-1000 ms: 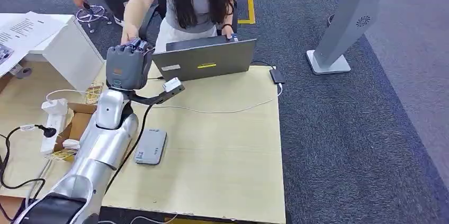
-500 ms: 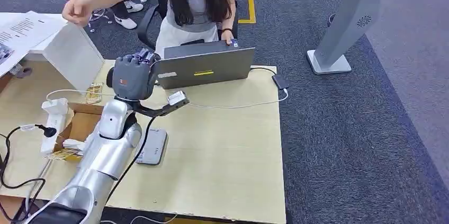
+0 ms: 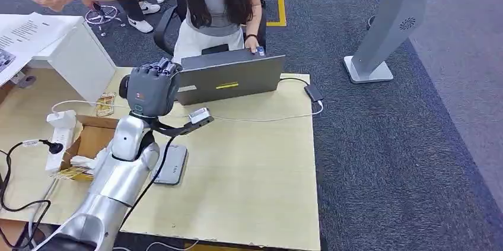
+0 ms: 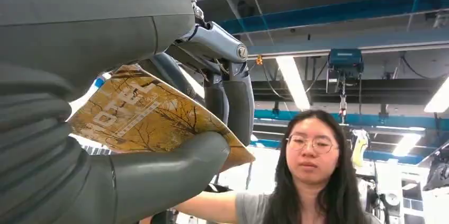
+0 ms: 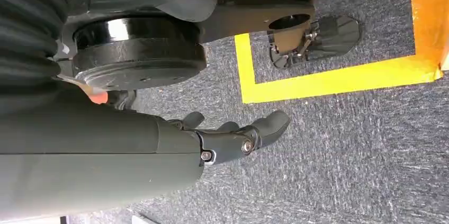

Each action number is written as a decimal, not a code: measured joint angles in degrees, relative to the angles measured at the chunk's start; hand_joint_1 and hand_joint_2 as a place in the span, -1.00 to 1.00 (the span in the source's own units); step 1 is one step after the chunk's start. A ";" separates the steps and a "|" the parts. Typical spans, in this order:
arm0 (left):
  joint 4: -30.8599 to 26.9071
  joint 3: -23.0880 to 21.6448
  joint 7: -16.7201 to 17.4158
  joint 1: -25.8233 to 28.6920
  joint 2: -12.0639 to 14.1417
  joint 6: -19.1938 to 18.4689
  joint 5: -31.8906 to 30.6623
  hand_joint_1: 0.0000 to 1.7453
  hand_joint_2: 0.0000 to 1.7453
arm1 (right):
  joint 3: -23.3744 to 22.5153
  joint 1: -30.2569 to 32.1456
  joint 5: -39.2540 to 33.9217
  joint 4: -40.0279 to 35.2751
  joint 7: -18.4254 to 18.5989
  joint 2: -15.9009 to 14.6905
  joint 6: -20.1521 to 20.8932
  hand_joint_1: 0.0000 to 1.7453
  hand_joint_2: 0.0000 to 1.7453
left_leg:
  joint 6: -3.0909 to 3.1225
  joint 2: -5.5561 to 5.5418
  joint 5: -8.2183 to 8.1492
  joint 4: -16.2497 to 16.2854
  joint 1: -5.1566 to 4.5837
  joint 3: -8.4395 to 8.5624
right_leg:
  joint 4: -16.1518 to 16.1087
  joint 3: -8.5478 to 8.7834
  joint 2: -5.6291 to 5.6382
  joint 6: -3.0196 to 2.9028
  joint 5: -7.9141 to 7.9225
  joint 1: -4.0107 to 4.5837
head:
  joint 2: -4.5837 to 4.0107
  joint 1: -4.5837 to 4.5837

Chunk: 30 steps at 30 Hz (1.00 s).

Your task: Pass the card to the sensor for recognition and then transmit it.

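- Wooden table (image 3: pixel 249 168), dark carpet around it; the right half of the top lies bare up to its right edge.
- Left edge: power strip (image 3: pixel 59 135) with cables, open cardboard box (image 3: pixel 89 138).
- Left hand (image 3: pixel 151 88), raised above the table's far left part, thumb and fingers pinching the yellow card (image 4: pixel 143 115).
- Grey card reader (image 3: pixel 169 165), flat on the table beside the left arm.
- Laptop (image 3: pixel 228 79) at the far edge; a person (image 3: pixel 216 2) behind it, one arm stretched out leftward.
- Grey stand (image 3: pixel 388 25) on the carpet, well apart.
- Right hand (image 5: pixel 233 139), hanging over carpet, fingers loosely apart, holding nothing.
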 joint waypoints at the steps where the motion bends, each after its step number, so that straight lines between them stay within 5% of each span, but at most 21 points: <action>1: 0.00 -0.02 0.00 0.00 0.00 0.00 0.00 1.00 1.00 | 0.02 0.00 0.02 0.00 0.00 0.00 0.00 -1.00 1.00 | 0.00 0.00 0.00 0.00 0.00 0.00 | 0.00 0.00 0.00 0.00 0.00 0.00 | 0.00 0.00; 6: -2.66 -0.83 -1.99 2.49 0.41 0.24 1.75 1.00 1.00 | -0.22 0.01 -0.89 0.00 -0.52 0.00 -0.09 -1.00 1.00 | 0.00 0.00 -0.01 -0.02 -0.01 0.00 | 0.00 0.01 0.00 0.01 -0.01 -0.02 | 0.00 0.00; 16: -23.33 -3.74 -8.39 29.22 5.31 0.65 2.87 1.00 1.00 | -2.47 0.35 -4.37 0.00 -2.10 -0.02 -1.40 -1.00 1.00 | 0.03 -0.06 -0.25 -0.07 -0.03 -0.11 | -0.04 -0.05 -0.13 0.15 -0.29 -0.03 | 0.00 0.02; 22: -21.69 -3.74 -6.99 36.06 7.60 0.83 6.36 1.00 1.00 | -3.80 0.35 -5.33 -0.07 -1.20 -0.04 -1.70 -1.00 1.00 | 0.00 -0.19 -0.26 -0.08 -0.04 -0.12 | -0.05 0.00 -0.33 0.14 -0.30 -0.04 | 0.00 0.00; 30: -20.18 -3.74 -6.99 38.12 8.42 0.96 6.91 1.00 1.00 | -4.50 0.31 -5.40 -0.09 -0.79 -0.04 -1.20 -1.00 1.00 | 0.00 -0.28 -0.22 -0.07 -0.05 -0.11 | -0.05 0.06 -0.41 0.15 -0.29 -0.05 | 0.00 0.00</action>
